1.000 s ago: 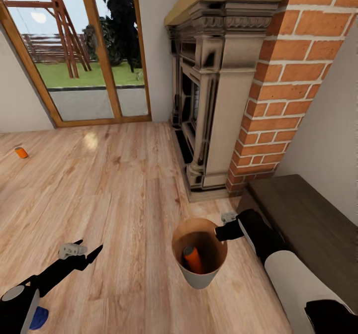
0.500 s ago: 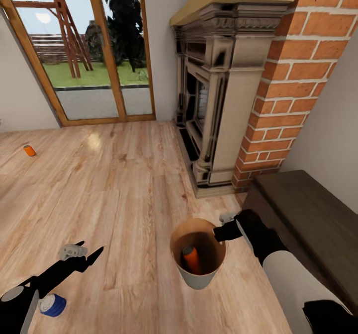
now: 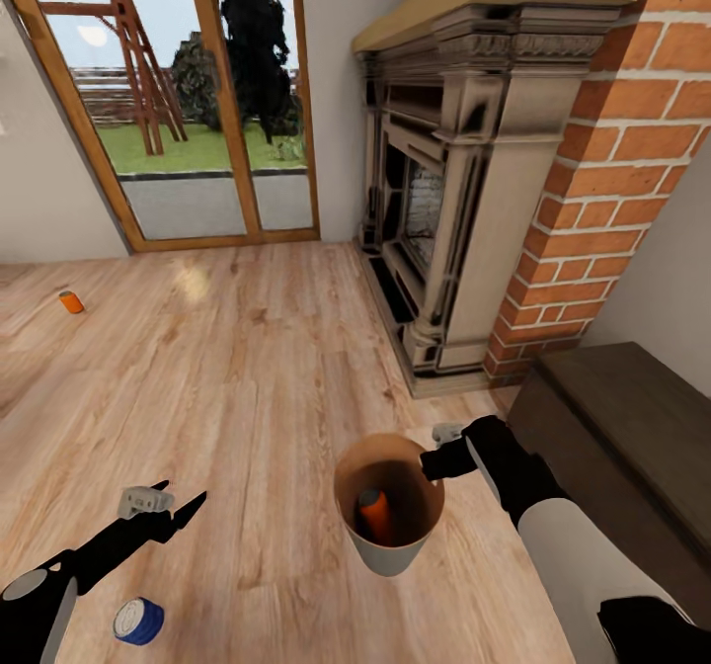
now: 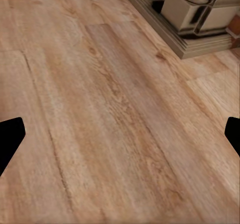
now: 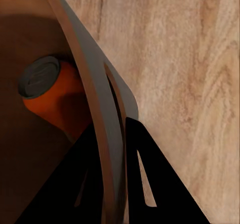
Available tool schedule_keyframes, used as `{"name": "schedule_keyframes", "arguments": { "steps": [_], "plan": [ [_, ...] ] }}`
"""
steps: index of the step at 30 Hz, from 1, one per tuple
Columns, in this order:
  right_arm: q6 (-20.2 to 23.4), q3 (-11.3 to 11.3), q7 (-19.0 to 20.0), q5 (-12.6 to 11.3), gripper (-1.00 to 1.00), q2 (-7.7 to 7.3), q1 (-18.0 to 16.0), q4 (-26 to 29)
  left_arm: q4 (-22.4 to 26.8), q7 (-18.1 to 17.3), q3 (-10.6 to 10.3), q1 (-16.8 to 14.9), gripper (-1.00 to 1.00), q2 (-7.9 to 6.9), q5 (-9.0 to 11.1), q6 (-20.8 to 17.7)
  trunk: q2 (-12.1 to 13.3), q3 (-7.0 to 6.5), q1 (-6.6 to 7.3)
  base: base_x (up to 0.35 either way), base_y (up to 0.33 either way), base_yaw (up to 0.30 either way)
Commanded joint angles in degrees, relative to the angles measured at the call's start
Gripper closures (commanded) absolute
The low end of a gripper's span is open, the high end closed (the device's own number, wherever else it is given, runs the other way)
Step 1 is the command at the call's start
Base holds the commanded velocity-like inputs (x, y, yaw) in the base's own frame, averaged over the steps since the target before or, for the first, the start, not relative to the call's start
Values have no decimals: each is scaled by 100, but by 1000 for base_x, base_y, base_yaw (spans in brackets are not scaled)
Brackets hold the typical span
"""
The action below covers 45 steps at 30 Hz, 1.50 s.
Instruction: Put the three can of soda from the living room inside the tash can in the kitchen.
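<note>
The grey tash can (image 3: 395, 547) hangs just above the wood floor, and my right gripper (image 3: 434, 464) is shut on its rim. One orange can of soda (image 3: 373, 514) lies tilted inside it. In the right wrist view the bin's wall (image 5: 92, 79) is pinched between the fingers, with the orange can (image 5: 50, 96) inside. A blue can of soda (image 3: 138, 621) lies on the floor beside my left arm. A second orange can (image 3: 70, 301) lies on the floor far to the left. My left gripper (image 3: 183, 508) is open and holds nothing; its fingers (image 4: 10, 139) are spread wide over bare floor.
The brick fireplace (image 3: 464, 200) stands ahead to the right. A long dark low cabinet (image 3: 632, 437) runs along the right wall, close to my right arm. Glass patio doors (image 3: 178, 101) are at the back left. Open wood floor (image 3: 227, 377) stretches to the left.
The whole view has shifted: the fireplace and doors slid right, and the blue can has come fully into sight at the lower left. Both arms keep their pose, the bin still held.
</note>
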<state>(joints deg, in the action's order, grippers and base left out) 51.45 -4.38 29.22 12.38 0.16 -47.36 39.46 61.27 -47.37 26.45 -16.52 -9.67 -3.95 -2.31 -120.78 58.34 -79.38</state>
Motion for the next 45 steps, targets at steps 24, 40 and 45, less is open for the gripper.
{"name": "schedule_keyframes", "arguments": {
  "steps": [24,40,45],
  "plan": [
    [41,-9,49,-160,100,35,3,-19,-828,388,35,-9,-100,-40,28,584,0,-1,0,2,264,0],
    [99,-36,-173,-149,100,260,-19,9,-2094,1615,-5,-9,-100,9,77,1057,-401,179,-219,0,9,0],
    [527,-44,-576,-190,100,406,-296,5,-2197,1626,-8,-9,-100,9,55,1145,-602,269,-329,0,0,0]
  ]
}}
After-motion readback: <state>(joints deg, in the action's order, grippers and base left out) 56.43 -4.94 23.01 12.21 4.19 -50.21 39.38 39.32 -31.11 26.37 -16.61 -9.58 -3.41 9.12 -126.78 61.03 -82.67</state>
